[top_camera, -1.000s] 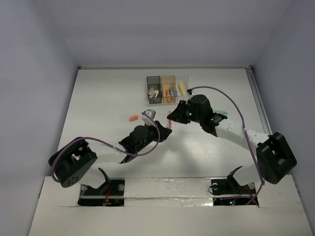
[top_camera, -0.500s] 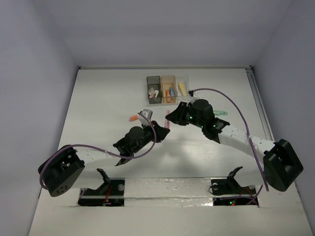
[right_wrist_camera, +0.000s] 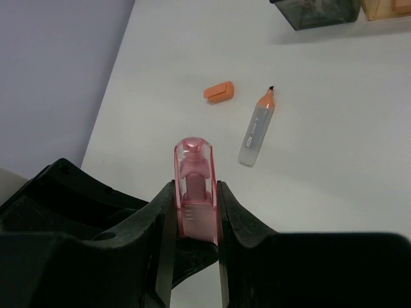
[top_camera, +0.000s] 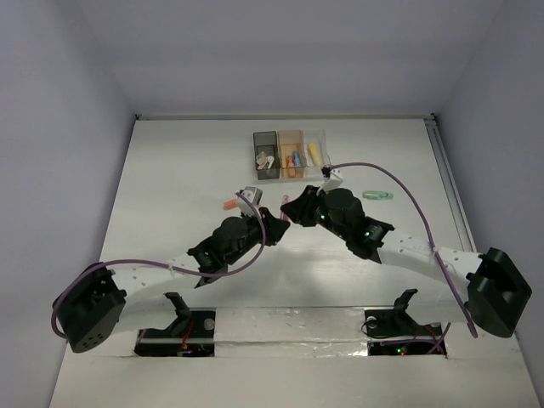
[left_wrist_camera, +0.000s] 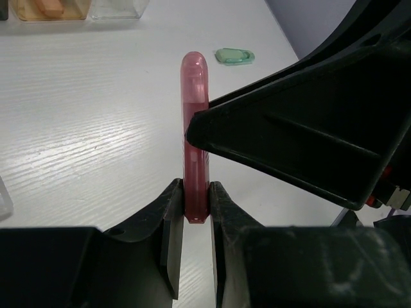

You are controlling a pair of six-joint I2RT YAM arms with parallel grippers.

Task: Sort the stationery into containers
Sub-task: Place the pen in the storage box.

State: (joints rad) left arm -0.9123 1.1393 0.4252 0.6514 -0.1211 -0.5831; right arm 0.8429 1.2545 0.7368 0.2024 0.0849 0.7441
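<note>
A pink marker is held from both ends a little above the table. My left gripper is shut on its body end. My right gripper is shut on its clear pink cap. In the top view the two grippers meet tip to tip, left and right. The three joined bins stand beyond them: dark grey, orange and clear, each holding small items. An uncapped orange-tipped marker and an orange cap-like piece lie on the table.
A mint green marker lies to the right of the grippers, and it also shows in the left wrist view. The orange piece and the grey-bodied marker lie just left of the grippers. White walls enclose the table.
Both arms have swung slightly higher and to the left. The grippers have stayed together at the pink marker, which has shifted slightly left and nearer.
</note>
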